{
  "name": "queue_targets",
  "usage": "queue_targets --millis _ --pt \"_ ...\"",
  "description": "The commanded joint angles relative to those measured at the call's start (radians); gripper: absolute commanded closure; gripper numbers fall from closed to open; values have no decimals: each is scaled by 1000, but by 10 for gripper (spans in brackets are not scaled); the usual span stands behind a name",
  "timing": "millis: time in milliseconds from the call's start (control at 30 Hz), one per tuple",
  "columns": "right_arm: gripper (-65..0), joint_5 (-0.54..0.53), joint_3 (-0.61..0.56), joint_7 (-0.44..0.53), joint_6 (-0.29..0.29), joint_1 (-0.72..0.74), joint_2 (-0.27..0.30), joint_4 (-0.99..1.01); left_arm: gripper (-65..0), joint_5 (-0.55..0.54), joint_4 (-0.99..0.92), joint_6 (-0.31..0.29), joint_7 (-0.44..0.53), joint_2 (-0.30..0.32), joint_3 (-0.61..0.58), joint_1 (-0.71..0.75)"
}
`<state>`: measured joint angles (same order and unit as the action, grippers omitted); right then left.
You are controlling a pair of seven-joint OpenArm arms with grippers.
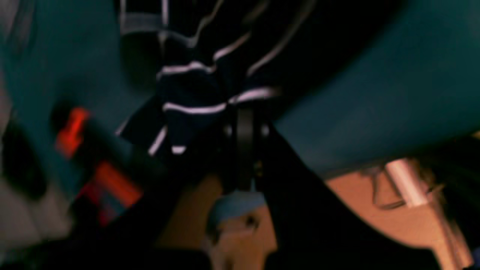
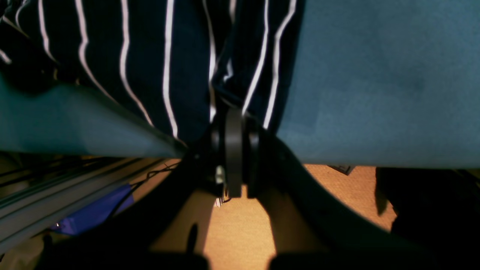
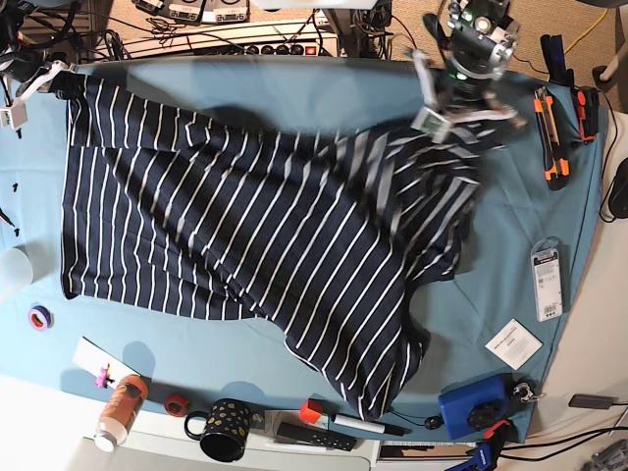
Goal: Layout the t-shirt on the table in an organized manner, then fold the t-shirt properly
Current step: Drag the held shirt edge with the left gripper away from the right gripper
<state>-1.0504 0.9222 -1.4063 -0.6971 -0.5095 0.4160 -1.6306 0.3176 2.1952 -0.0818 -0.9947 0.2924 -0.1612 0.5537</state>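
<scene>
The striped t-shirt (image 3: 255, 235) lies spread across the blue desk (image 3: 294, 93), but it is wrinkled and bunched on one side. One corner reaches the desk's far left corner in the base view. The left gripper (image 1: 240, 112) is squeezed shut on a bunch of the t-shirt and holds it up a little. The right gripper (image 2: 234, 123) is squeezed shut on the t-shirt's edge at the desk's edge. A black mug (image 3: 224, 429) and an orange bottle (image 3: 121, 407) stand near the front edge.
</scene>
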Motion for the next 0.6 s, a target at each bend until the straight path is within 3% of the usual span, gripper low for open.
queue_targets --millis 0,67,200,267,367,500,567 --pt "0 25 9 10 -1 4 30 -10 0 41 31 7 -60 4 2 6" --pt "0 109 9 37 -1 34 30 -10 0 49 45 7 -124 5 3 21" --pt "0 204 9 80 -1 114 30 -10 0 -16 59 -50 -105 7 2 106" --pt "0 206 8 77 -1 145 30 -10 0 -42 60 -48 -95 6 2 145" --pt "0 206 8 76 -1 169 30 -10 0 1 60 29 -15 6 2 182" --pt "0 206 8 69 -1 172 29 -10 -226 82 64 104 -5 6 2 174" --pt "0 206 8 69 -1 172 29 -10 -255 90 81 107 -54 6 2 175"
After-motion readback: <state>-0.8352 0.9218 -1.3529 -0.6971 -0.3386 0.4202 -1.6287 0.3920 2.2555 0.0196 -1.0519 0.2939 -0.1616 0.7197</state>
